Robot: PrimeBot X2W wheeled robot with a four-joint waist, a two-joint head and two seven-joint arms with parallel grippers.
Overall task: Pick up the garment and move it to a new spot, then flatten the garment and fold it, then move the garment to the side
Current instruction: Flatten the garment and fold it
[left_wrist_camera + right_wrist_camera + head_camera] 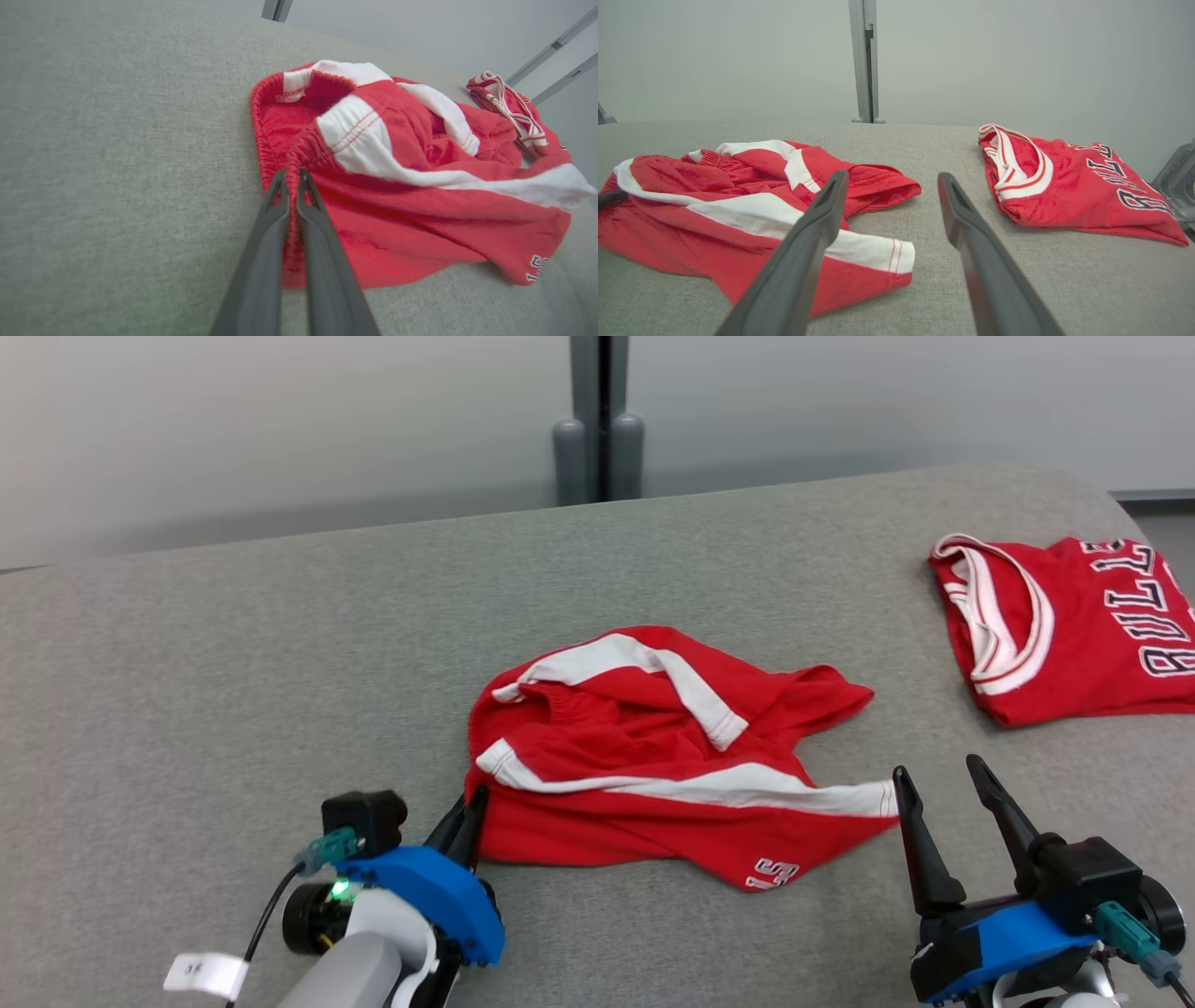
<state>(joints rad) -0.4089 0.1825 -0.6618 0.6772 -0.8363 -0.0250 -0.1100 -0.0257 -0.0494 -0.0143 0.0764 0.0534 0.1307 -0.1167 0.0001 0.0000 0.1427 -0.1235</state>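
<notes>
Closest, the left pincer [290,175] is pinched tight on the stretchy edge of the crumpled red shorts [653,756]. Just beside their other end, the right pincer [938,767] stands wide open, holding nothing. The shorts lie on the surface [280,663] between both, not lifted, flattened or folded yet. Farther past the right pincer lies a red shirt [1074,625].

Left gripper [474,795] and right gripper [938,767] look like twins: long dark grey tapered fingers [922,859], bright blue plastic mount [425,891], black camera block [362,817], teal cable plug [329,849]. Left side also has a lit green LED [340,890], a white paper tag [205,974] on its thin black cable [265,915], and a pale grey forearm [350,975].
</notes>
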